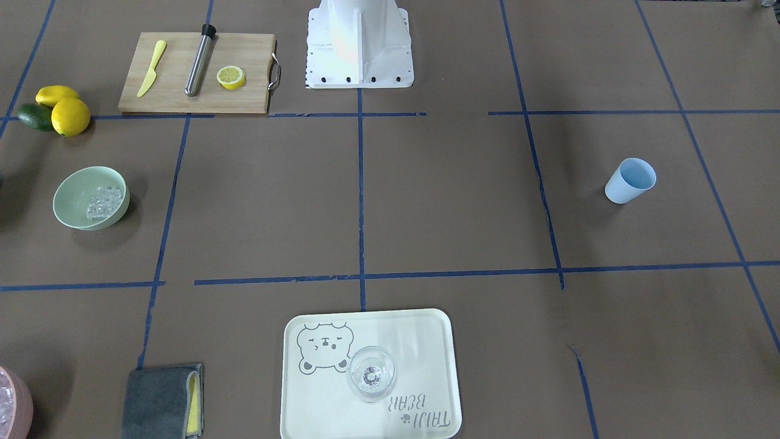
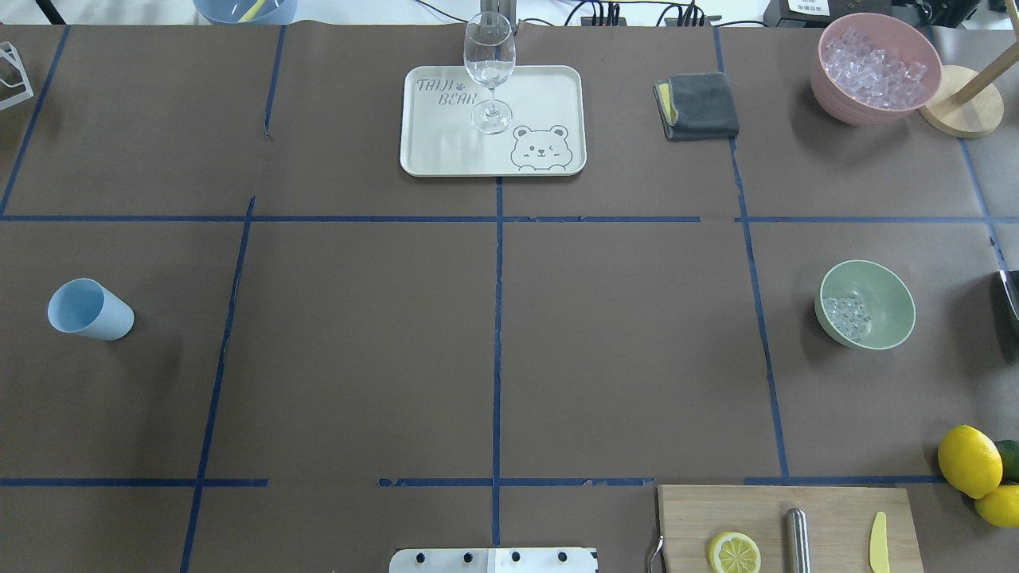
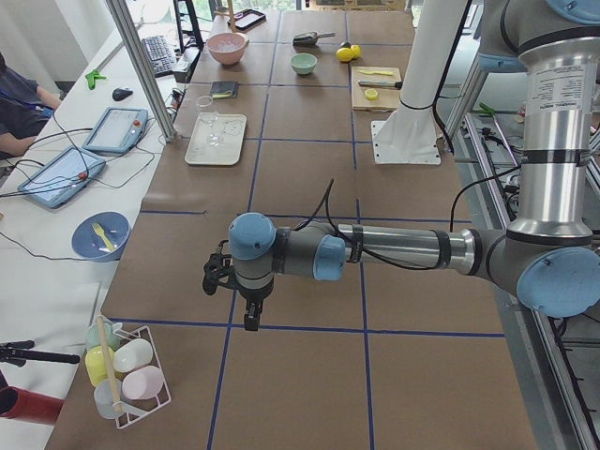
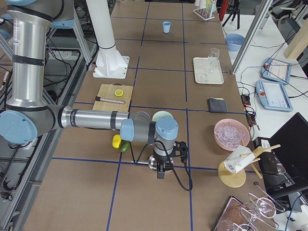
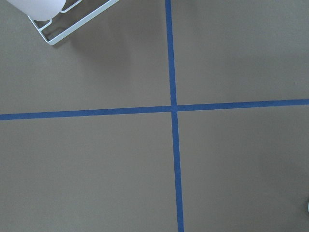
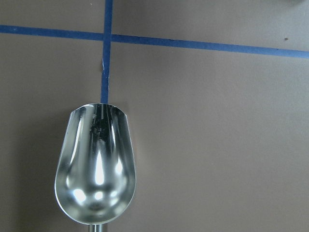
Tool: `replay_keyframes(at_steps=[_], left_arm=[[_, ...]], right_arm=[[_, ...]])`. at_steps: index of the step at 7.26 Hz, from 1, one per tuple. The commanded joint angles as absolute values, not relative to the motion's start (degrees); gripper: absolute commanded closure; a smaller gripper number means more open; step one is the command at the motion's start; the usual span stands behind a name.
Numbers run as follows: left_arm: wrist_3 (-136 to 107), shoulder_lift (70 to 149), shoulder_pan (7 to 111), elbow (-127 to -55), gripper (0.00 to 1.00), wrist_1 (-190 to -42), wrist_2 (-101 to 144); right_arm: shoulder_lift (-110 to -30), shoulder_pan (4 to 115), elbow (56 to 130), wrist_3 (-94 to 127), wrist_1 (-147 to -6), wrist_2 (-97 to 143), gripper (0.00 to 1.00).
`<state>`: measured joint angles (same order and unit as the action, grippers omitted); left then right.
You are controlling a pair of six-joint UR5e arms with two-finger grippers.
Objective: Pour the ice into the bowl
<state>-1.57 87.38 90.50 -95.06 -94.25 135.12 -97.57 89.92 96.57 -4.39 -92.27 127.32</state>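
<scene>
Ice: small heap of clear, glassy cubes (image 2: 848, 314), inside the bowl, against the wall facing the table's middle.
Bowl: round, pale mint-green, glossy bowl (image 2: 880, 298), upright on the robot's right, just beyond a blue tape line (image 2: 760, 318).
Room around bowl: brown paper cover (image 2: 621, 350) on every side. Two yellow lemons (image 2: 969, 460) and wooden cutting board (image 2: 828, 509) nearer the robot. Pink bowl of ice pieces (image 2: 844, 107) and folded grey cloth (image 2: 704, 105) toward the far edge. All well apart from the rim.
Right gripper (image 4: 161, 173): low over the cover toward the table's end, near the lemons; opening of the jaws impossible to tell.
Scoop: shiny metal scoop (image 6: 95, 169), empty, hollow toward the wrist camera, over bare cover near a tape corner.
Left gripper (image 3: 251, 319): pointing down near a tape crossing, close to a white wire rack (image 3: 131, 380); opening of the jaws impossible to tell.
Left side: light blue cup (image 2: 83, 310), well apart from everything.
</scene>
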Motion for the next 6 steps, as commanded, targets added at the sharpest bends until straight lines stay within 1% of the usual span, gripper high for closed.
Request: replay_keyframes(at_steps=[1, 6], left_arm=[[-1.58, 86.75, 90.44, -95.01, 0.0, -94.22, 135.18], [-1.49, 86.13, 90.35, -94.92, 0.0, -94.22, 135.26]], right_arm=[[-97.73, 89.91, 96.59, -4.39, -92.2, 127.35, 0.0], [-98.0, 89.91, 96.68, -4.83, -92.11, 127.35, 0.0]])
